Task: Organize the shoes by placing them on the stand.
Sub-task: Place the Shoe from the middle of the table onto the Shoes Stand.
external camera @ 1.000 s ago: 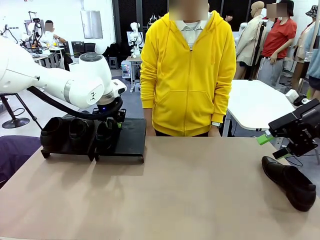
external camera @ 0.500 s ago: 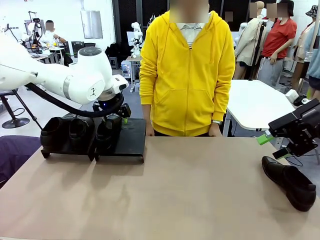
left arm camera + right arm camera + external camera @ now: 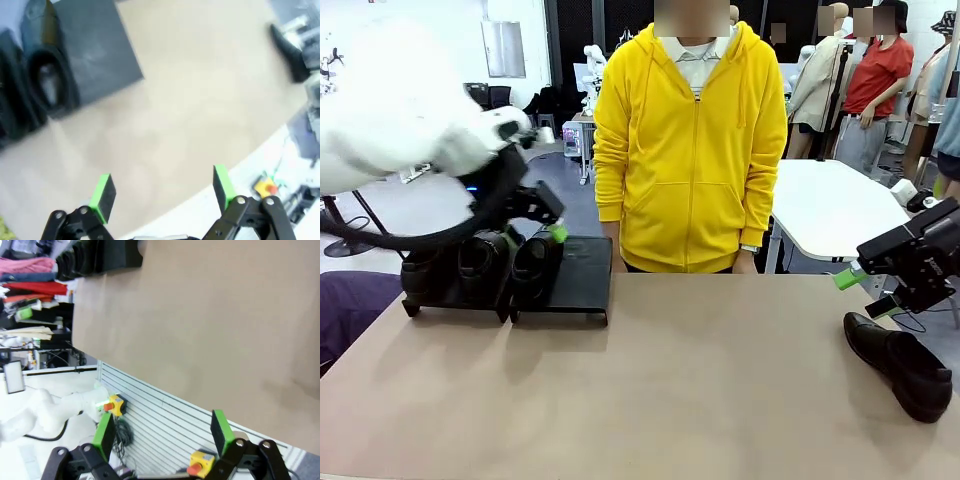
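Three black loafers stand on the black stand [image 3: 582, 268]: two on its left tray [image 3: 425, 268] [image 3: 478, 262] and one [image 3: 532, 266] on the left half of the right tray. My left gripper [image 3: 533, 237] hovers open high above the table on the near side of the stand, holding nothing. In the left wrist view the open gripper [image 3: 162, 192] looks down past the table's near edge, with the stand [image 3: 95, 50] and a shoe [image 3: 50, 82] at top left. The fourth shoe [image 3: 900, 362] [image 3: 292, 55] lies on the table at the right. My right gripper [image 3: 865, 292] [image 3: 162, 432] hangs open well above the table.
A person in a yellow hoodie [image 3: 692, 150] stands at the far edge, hands behind the table [image 3: 700, 380]. The right half of the stand's right tray [image 3: 585, 262] is bare. Emergency-stop buttons [image 3: 115, 404] sit below the table's near side.
My left arm has swung up and to the left, and its gripper has lifted off the third shoe, which stays on the stand. The right arm and the fourth shoe have not moved.
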